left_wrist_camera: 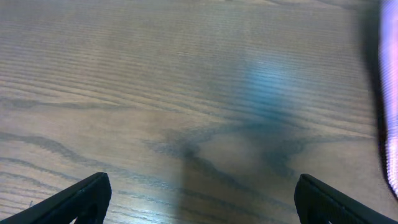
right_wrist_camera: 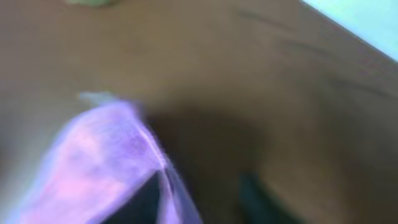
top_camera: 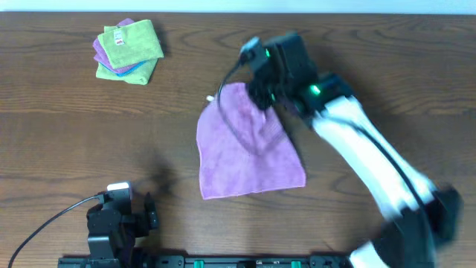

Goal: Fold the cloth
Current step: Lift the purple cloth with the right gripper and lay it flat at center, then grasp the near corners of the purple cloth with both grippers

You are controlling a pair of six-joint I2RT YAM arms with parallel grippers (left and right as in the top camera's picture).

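Lilac cloth (top_camera: 249,149) lies spread — left jaws wide open, empty; right jaws partly open, blurred — cannot tell if moving.

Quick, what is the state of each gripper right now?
Left gripper: open, holding nothing.
Right gripper: over a corner of the lilac square microfibre cloth; partly open; whether it is moving cannot be told.

Under me lies a brown wood-grain desk (top_camera: 67,134), dark grain lines running along it. A soft bluish sheen (left_wrist_camera: 268,84) sits on its surface. Beyond the far edge runs a pale strip (top_camera: 238,5), perhaps a wall; my view is blurred.
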